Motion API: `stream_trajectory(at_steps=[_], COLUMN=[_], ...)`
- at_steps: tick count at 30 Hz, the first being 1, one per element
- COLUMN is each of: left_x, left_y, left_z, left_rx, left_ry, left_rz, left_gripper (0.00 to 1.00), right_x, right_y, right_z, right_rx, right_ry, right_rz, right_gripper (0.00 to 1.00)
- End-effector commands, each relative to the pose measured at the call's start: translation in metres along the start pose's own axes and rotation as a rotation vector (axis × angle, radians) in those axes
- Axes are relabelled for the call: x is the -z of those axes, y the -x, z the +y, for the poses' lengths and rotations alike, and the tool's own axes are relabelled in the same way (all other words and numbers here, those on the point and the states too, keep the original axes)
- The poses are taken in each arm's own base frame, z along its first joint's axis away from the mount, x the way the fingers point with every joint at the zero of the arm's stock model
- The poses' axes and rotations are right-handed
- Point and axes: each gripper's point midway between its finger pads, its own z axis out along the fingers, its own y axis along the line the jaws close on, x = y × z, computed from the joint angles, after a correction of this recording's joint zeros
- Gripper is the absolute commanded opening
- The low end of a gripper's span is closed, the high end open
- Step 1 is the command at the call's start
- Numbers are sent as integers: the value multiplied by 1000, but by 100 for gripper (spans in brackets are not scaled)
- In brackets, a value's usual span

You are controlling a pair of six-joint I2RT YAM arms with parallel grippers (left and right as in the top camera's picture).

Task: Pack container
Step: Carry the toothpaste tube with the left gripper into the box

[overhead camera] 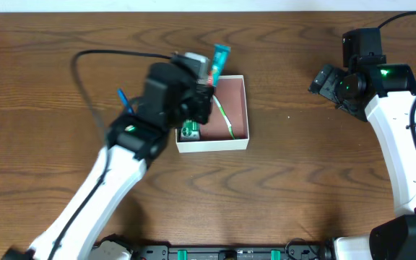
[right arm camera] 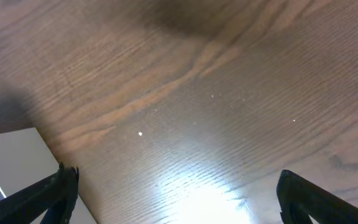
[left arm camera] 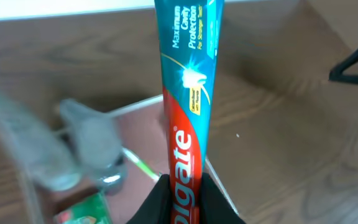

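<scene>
The container [overhead camera: 238,110] is a square shallow box with white walls and a reddish-brown inside, at the table's middle. In it lie a green packet [overhead camera: 189,131] and a green toothbrush [overhead camera: 224,120]. My left gripper [left arm camera: 182,202] is shut on a red and teal toothpaste tube [left arm camera: 188,93] and holds it above the container's far edge; the tube's end shows in the overhead view [overhead camera: 219,58]. The container's corner [left arm camera: 135,104], the packet [left arm camera: 86,210] and the toothbrush [left arm camera: 138,163] show below it. My right gripper [right arm camera: 176,193] is open and empty over bare wood at the far right.
A blue thing [overhead camera: 123,100] lies on the table left of my left arm. A black cable [overhead camera: 92,58] loops at the back left. A white object's edge [right arm camera: 8,158] shows at the lower left of the right wrist view.
</scene>
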Motion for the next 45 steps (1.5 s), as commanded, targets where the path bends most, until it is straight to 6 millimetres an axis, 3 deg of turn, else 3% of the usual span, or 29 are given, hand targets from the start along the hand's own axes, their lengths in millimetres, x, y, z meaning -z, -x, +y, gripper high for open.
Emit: stream_trajectory(at_steps=[1, 7, 19, 26, 37, 42, 45], left_x=[-27, -60, -83, -83, -83, -85, -86], left_y=[-16, -41, -67, -79, -84, -84, -81], left_z=[-5, 9, 22, 35, 28, 19, 16], left_rx=[27, 51, 99, 138, 152, 138, 139], left_ry=[13, 153, 274, 369, 361, 341, 332], left_rz=[47, 99, 143, 159, 173, 166, 151], left_gripper=[13, 13, 12, 8, 9, 30, 34], right_x=[10, 10, 10, 10, 10, 10, 10], right_y=[7, 7, 7, 7, 7, 7, 7], right_z=[-1, -1, -1, -1, -1, -1, -1], right_rx=[-11, -11, -11, -11, -11, -11, -11], right_ry=[14, 14, 14, 14, 14, 14, 14], right_rz=[-30, -30, -30, -30, -30, -30, -30], right_gripper=[99, 99, 99, 99, 99, 99, 99])
